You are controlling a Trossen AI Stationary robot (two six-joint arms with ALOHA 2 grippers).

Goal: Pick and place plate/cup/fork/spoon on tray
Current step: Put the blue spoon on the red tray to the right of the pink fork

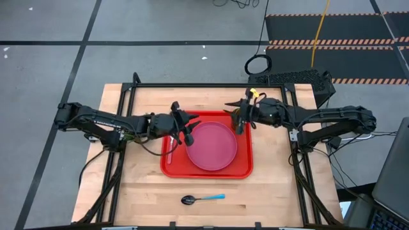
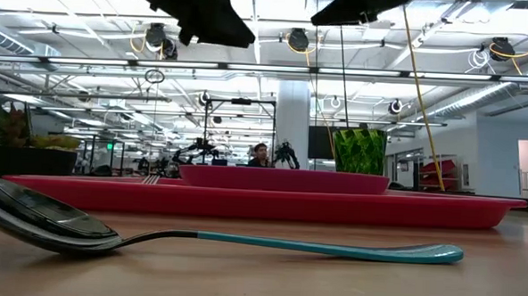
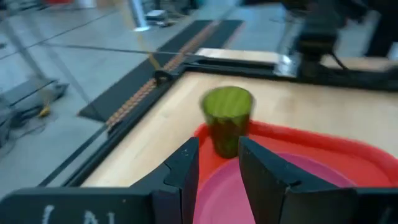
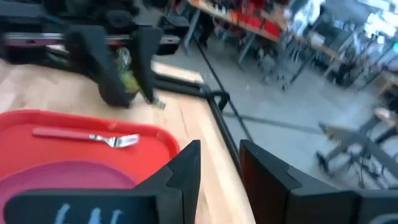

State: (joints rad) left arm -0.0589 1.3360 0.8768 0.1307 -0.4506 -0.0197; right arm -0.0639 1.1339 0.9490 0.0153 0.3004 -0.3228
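The red tray point(image 1: 172, 169) lies mid-table. The pink plate point(image 1: 211, 146) lies flat in it. The pink-handled fork point(image 1: 171, 152) lies in the tray's left part, left of the plate, and shows in the right wrist view point(image 4: 93, 137). The dark green cup point(image 3: 227, 118) stands upright in the tray's far right corner, also seen in the low view point(image 2: 359, 150). The blue-handled spoon point(image 1: 202, 199) lies on the table in front of the tray. My left gripper point(image 1: 188, 132) is open and empty above the plate's left edge. My right gripper point(image 1: 239, 120) is open and empty above the cup.
Bare wood lies left, right and in front of the tray. A black frame rail point(image 1: 211, 85) runs along the table's far edge. The spoon lies close to the near edge, its bowl point(image 2: 38, 214) toward the left.
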